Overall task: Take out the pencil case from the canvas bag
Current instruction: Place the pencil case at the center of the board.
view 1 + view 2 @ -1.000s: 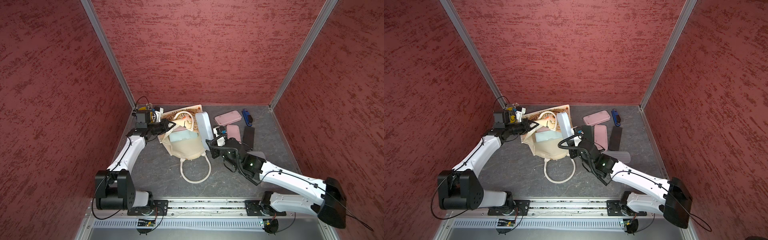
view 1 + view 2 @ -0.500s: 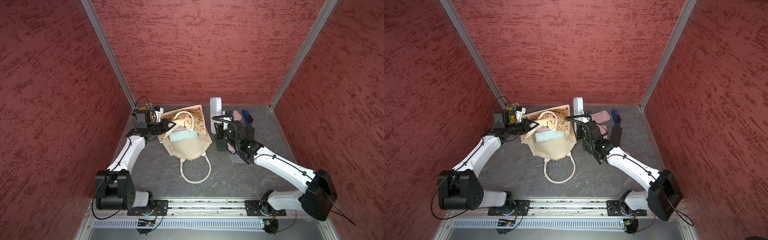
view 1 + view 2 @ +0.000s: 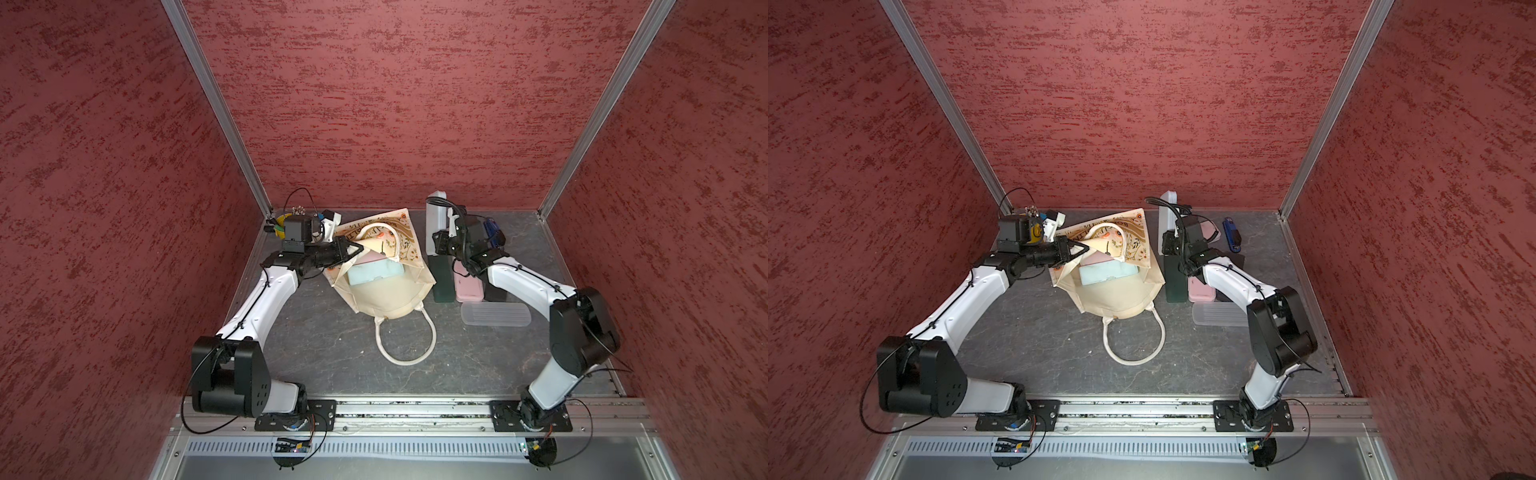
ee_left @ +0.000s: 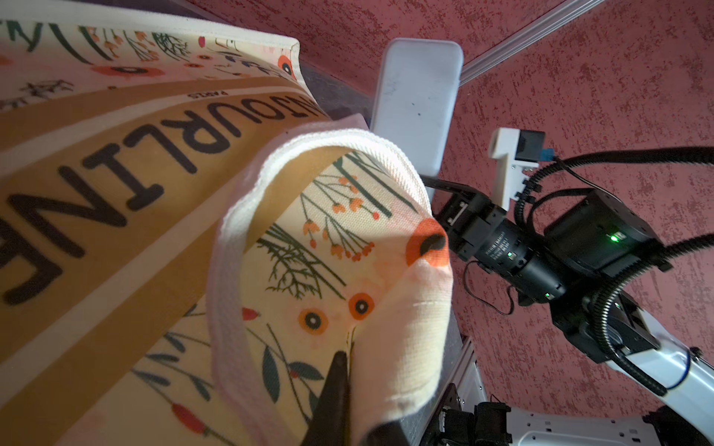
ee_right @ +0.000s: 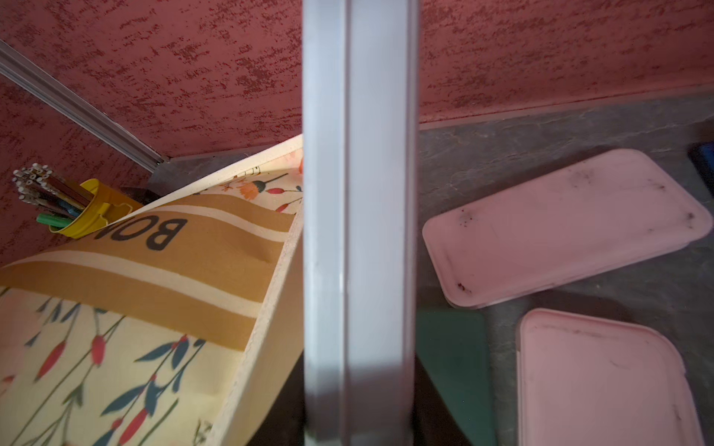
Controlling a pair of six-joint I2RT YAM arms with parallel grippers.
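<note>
Left end effector (image 4: 347, 390) pinches canvas bag (image 4: 116, 185); pencil case (image 4: 417, 104) held upright beyond.

I count one canvas bag (image 3: 386, 291). Pencil cases outside the bag, five: one white pencil case (image 3: 434, 220), two pink cases (image 5: 560, 228), with the second pink case (image 5: 602, 382), one dark green case (image 3: 442, 282), one clear case (image 3: 494, 314). Inside the bag I see one pale blue case (image 3: 376, 272); pink edge behind it, can't tell. One flat black piece (image 3: 1236, 261), one small blue item (image 3: 1231, 235), one yellow pencil cup (image 5: 92, 212).
</note>
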